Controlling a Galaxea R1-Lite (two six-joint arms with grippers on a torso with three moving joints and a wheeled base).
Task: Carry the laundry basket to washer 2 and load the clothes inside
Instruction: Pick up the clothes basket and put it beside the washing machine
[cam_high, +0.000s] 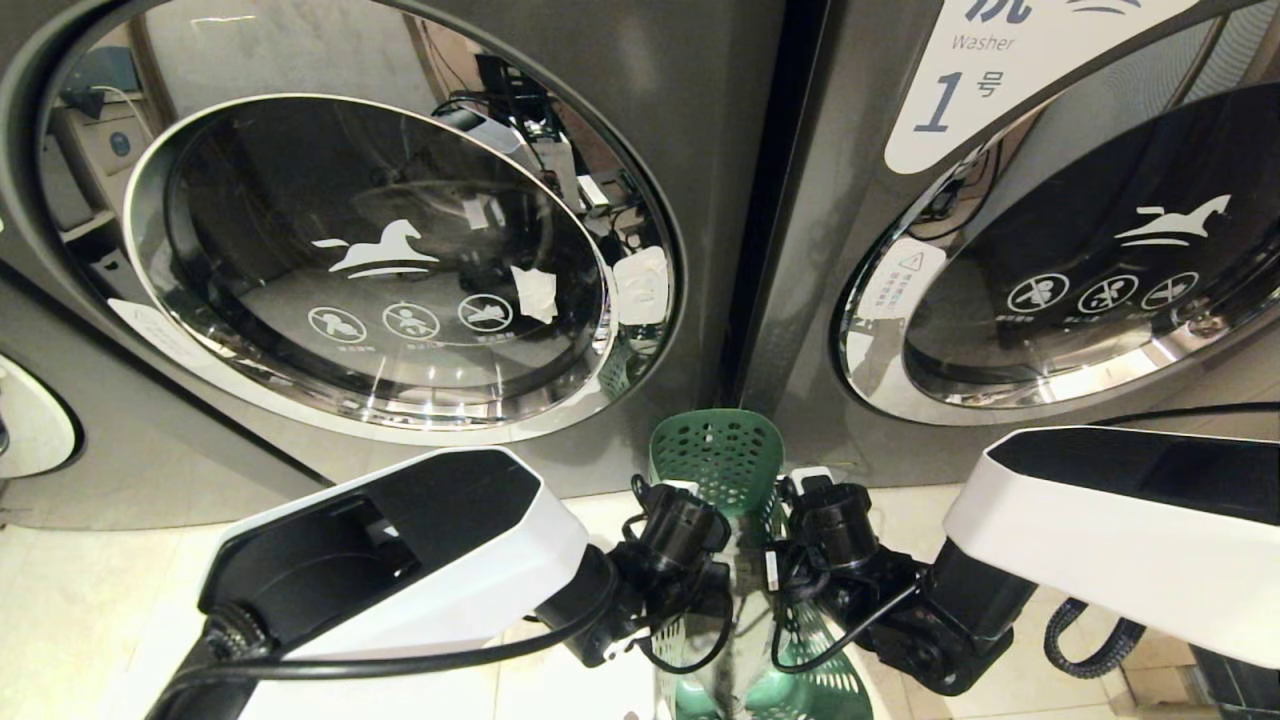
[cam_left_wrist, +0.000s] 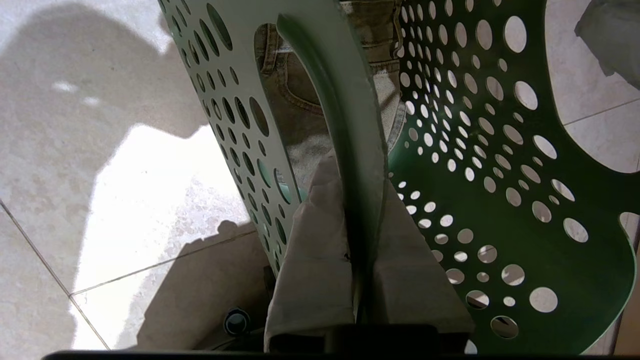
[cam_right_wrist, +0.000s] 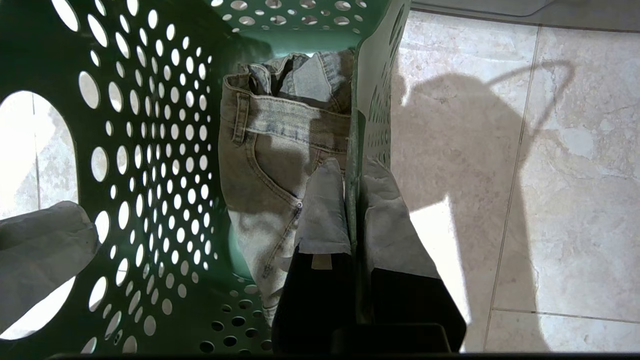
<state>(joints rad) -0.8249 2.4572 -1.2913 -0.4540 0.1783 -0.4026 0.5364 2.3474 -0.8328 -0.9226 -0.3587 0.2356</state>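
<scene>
Left-hand washer (cam_high: 400, 250) label cropped off (number unreadable), laundry basket (cam_high: 722, 460) base and clothes (cam_high: 742, 590) largely hidden behind both wrists.

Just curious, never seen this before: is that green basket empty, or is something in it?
Not empty. The laundry basket holds faded denim clothes, a waistband and pocket showing inside its perforated walls.

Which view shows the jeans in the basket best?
The right wrist view: the jeans show waistband, pocket and seams inside the laundry basket. The left wrist view catches only part of them behind the basket wall; the head view shows only a little of them between the wrists.
</scene>
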